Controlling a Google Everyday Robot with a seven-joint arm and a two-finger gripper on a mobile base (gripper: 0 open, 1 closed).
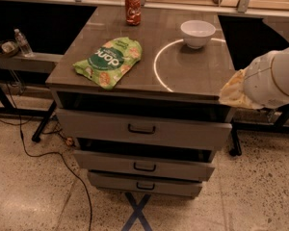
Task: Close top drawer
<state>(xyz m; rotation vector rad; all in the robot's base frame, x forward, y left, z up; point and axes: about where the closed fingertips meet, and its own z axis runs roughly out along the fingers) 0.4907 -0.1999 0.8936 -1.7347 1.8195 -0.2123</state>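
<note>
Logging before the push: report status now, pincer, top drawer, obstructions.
Pincer at cabinet's right top corner, off the drawer. Top drawer pulled out, handle untouched. Drawer interior dark; blockage cannot be judged.

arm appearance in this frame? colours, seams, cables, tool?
The arm is a fat, rounded, glossy white shell with a thin dark seam curving across it. Its near end, by the right front corner of the table, carries a cream-yellow mottled patch. No cables or lettering show. The tool is in view at that near end; only this one link enters from the right edge.
</note>
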